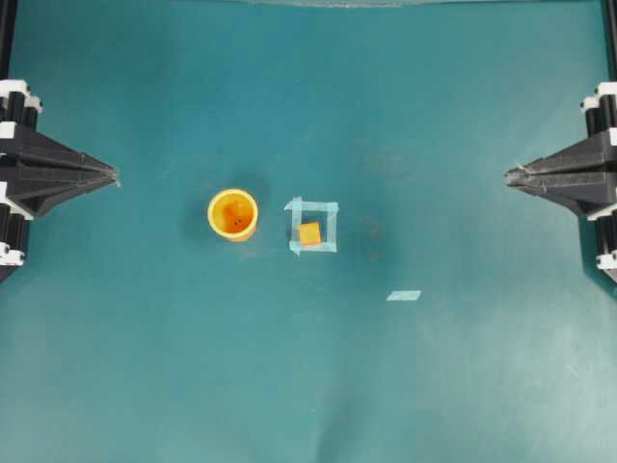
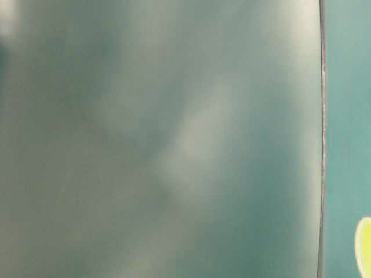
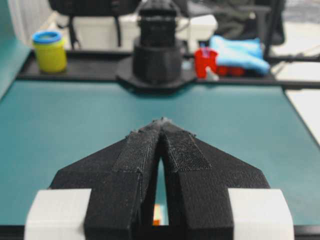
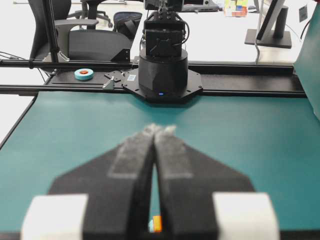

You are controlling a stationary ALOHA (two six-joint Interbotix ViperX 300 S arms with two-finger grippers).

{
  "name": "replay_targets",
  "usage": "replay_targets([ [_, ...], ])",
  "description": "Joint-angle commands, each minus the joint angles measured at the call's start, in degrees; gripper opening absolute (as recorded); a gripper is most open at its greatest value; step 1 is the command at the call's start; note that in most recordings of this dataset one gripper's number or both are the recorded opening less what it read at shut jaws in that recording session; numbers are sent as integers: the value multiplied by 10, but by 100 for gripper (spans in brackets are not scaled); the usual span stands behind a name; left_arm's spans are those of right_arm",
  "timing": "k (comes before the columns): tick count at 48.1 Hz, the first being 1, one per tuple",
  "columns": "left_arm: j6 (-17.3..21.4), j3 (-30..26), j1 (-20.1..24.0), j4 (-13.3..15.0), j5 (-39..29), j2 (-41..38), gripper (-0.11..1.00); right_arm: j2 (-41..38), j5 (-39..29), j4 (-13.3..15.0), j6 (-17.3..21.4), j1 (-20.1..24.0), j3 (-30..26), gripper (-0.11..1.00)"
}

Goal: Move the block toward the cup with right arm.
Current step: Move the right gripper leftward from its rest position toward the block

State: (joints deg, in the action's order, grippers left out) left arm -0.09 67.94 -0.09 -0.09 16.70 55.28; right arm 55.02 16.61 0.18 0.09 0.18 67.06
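Note:
The tiny orange block (image 1: 309, 233) lies inside a pale blue tape square (image 1: 313, 226) near the middle of the teal table (image 1: 308, 386). The orange-yellow cup (image 1: 232, 213) stands upright just left of that square, apart from the block. My right gripper (image 1: 508, 176) rests at the right edge, shut and empty, far from the block. My left gripper (image 1: 116, 177) rests at the left edge, shut and empty. In each wrist view the tips meet, the left gripper (image 3: 161, 121) and the right gripper (image 4: 159, 128), and a sliver of the block (image 4: 157, 223) shows through the slit between the fingers.
A loose strip of pale blue tape (image 1: 404, 295) lies right of and below the square. The opposite arm's black base (image 4: 162, 75) stands across the table. A yellow jar (image 3: 49, 51) and a red cup (image 3: 205, 62) sit beyond the table. The table-level view is mostly blurred.

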Motion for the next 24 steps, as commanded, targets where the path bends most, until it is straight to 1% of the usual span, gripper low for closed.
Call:
replay_targets([
  [1, 2, -20, 2, -4, 4, -7, -1, -3, 4, -4, 4, 2, -13, 0],
  [4, 3, -23, 2, -4, 4, -7, 1, -11, -4, -4, 4, 2, -28, 0],
  [11, 9, -24, 1, -4, 4, -8, 0, -50, -35, -4, 4, 2, -63, 0],
  [17, 10, -25, 1, -4, 4, -8, 0, -99, -65, -4, 5, 1, -93, 0],
  [24, 10, -25, 2, -4, 4, -8, 0, -156, -74, -4, 5, 2, -121, 1],
])
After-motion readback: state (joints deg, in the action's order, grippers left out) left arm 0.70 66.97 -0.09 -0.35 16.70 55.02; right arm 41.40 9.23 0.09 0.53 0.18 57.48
